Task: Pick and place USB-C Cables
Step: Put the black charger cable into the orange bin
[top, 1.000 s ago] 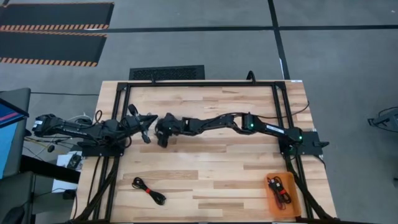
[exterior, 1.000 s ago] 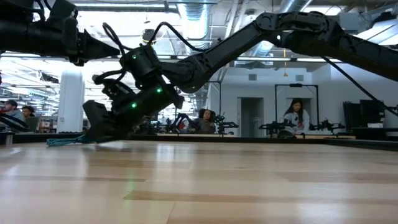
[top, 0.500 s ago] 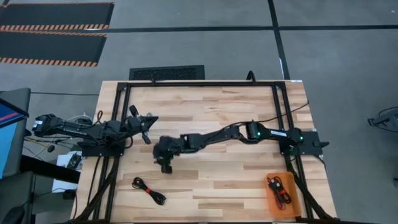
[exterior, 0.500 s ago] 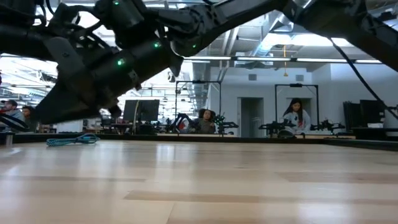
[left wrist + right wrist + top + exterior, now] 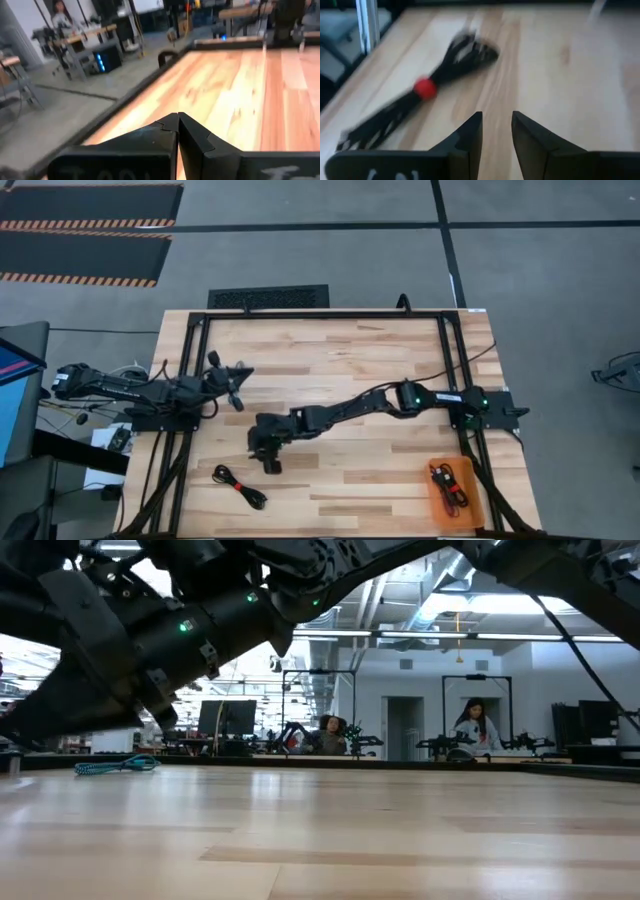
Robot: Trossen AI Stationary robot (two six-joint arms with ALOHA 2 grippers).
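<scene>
A black coiled cable bundle with a red tie (image 5: 240, 485) lies flat on the wood near the table's near-left corner; the right wrist view shows it (image 5: 425, 87) ahead of the fingers. My right gripper (image 5: 269, 463) (image 5: 497, 125) is open and hovers just right of and beyond that bundle, touching nothing. A teal cable (image 5: 115, 766) lies on the table far back on the left in the low view. My left gripper (image 5: 235, 385) (image 5: 177, 122) is shut and empty, waiting at the table's left side.
An orange tray (image 5: 437, 492) sits at the table's near-right corner with black-and-red cables (image 5: 450, 483) inside it. A black frame (image 5: 320, 314) runs around the tabletop. Bare wood lies between the right gripper and the tray. People sit in the room beyond the table.
My right gripper has swung from the middle of the table toward the near edge, coming nearer to the black bundle with the red tie. In the low view it has drawn away from the teal cable and closer to the camera. The cables have stayed where they were.
</scene>
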